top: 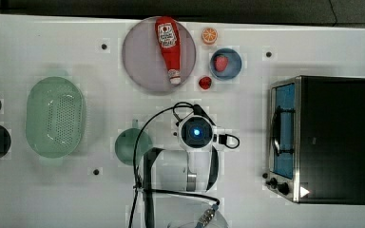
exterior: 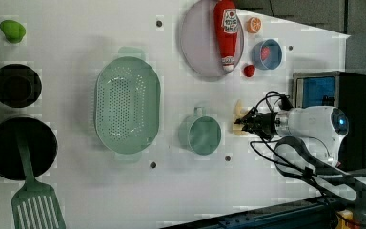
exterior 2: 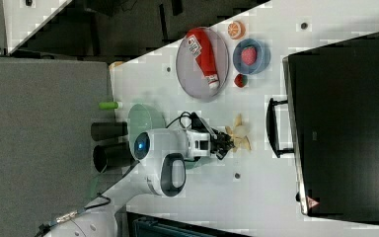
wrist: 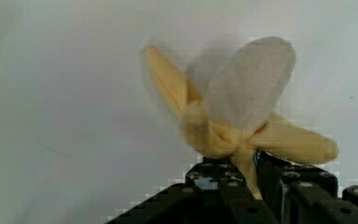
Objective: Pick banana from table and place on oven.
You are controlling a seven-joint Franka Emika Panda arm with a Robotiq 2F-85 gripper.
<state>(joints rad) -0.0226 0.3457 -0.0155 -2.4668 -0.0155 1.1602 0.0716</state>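
- The gripper (wrist: 251, 179) pinches the banana (wrist: 242, 116) by its stem.
- A ketchup bottle (top: 168, 47) lies on the plate (top: 140, 57).
- The blue bowl (top: 235, 69) holds a strawberry (top: 221, 62).

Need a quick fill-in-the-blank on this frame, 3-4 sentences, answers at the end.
1. The end effector has its fingers on either side of the ____ end of the banana.
2. The ketchup bottle lies on a round grey ____.
3. The blue bowl holds a ____.
4. In the top view, the oven stands at the table's ____ side.

Missing words: stem; plate; strawberry; right
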